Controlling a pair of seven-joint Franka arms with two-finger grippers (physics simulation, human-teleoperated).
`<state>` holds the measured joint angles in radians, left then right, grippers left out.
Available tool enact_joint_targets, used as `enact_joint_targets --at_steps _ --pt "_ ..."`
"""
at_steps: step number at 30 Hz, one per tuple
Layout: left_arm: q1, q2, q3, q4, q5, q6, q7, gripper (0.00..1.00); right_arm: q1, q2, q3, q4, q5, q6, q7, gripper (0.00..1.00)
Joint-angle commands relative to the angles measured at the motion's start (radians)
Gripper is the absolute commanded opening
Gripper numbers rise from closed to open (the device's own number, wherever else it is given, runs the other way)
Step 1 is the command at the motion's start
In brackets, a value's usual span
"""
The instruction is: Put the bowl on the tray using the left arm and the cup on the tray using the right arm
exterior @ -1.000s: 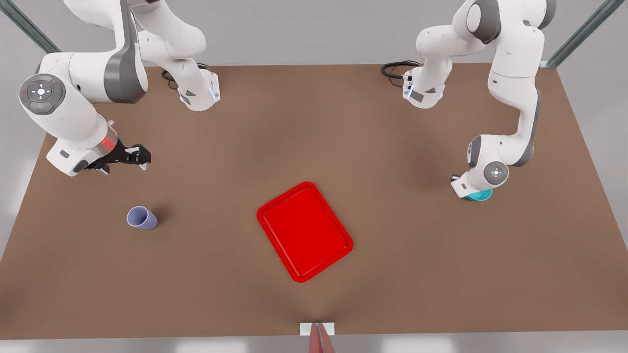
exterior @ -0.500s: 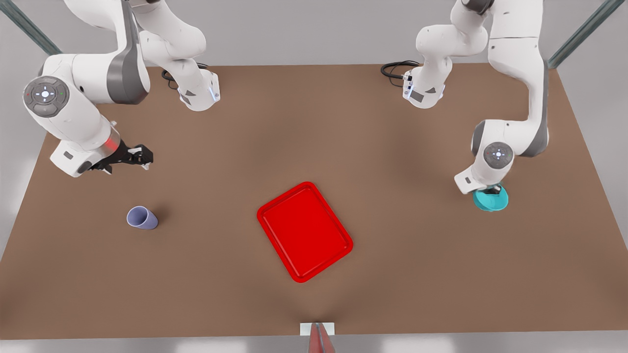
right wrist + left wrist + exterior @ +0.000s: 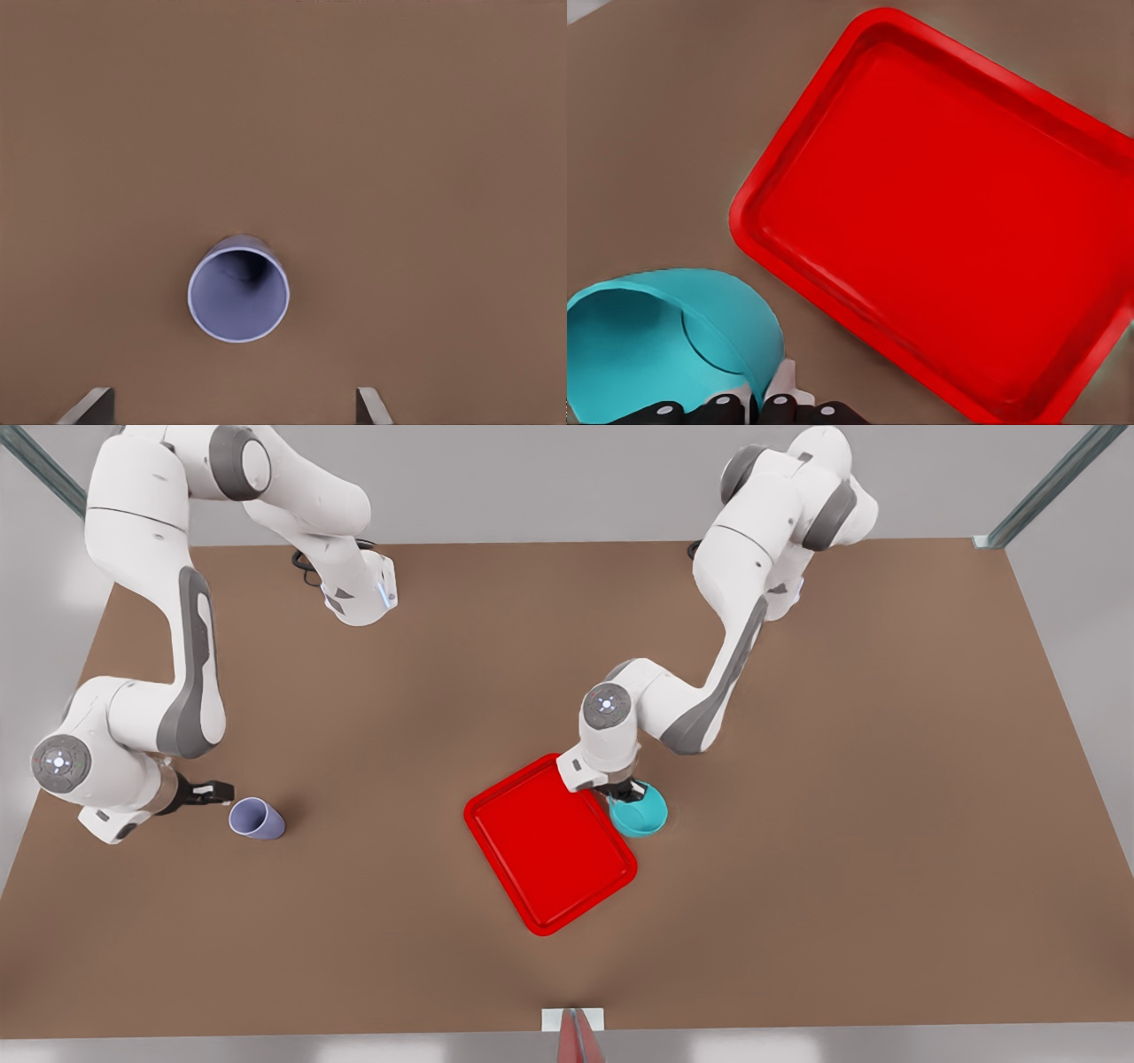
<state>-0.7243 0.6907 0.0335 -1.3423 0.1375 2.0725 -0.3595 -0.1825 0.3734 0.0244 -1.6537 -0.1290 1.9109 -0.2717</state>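
Teal bowl (image 3: 640,813) clamped at rim by left gripper (image 3: 625,792), beside red tray (image 3: 549,843). Lavender cup (image 3: 257,818), judged light, rigid, smooth: sidewall grip advised; right gripper (image 3: 213,791) fingers held apart.

In the left wrist view the bowl (image 3: 664,341) is cut off at the frame edge, its rim clamped between the left gripper (image 3: 755,409) fingers, themselves cropped; the tray (image 3: 939,212) loses its 4 o'clock corner; the right gripper (image 3: 232,409) shows mere finger tips.
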Motion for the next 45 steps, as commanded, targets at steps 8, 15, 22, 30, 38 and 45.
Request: enact_joint_targets --at_steps 8,15,22,30,38,45 --pt "-0.161 0.202 0.201 0.219 -0.199 0.093 -0.027 0.27 -0.092 0.081 0.089 -0.005 0.002 0.053 -0.001 1.0" --pt "-0.159 0.348 0.243 0.354 -0.251 0.144 -0.032 0.27 -0.115 0.139 0.089 -0.003 0.002 0.062 -0.001 1.0" --pt "-0.196 0.411 0.244 0.379 -0.253 0.189 -0.084 0.79 -0.135 0.182 0.089 -0.003 0.0 0.089 -0.001 1.0" --pt "-0.195 0.411 0.246 0.376 -0.251 0.187 -0.084 1.0 -0.146 0.197 0.089 -0.003 0.002 0.096 -0.001 1.0" --pt "-0.066 0.164 0.241 0.293 -0.318 -0.035 -0.065 1.0 -0.146 0.226 0.089 -0.005 0.003 0.103 -0.001 1.0" --pt "0.227 -0.286 0.244 0.138 -0.299 -0.523 0.119 1.0 -0.144 0.255 0.089 0.003 0.008 0.103 0.0 0.6"
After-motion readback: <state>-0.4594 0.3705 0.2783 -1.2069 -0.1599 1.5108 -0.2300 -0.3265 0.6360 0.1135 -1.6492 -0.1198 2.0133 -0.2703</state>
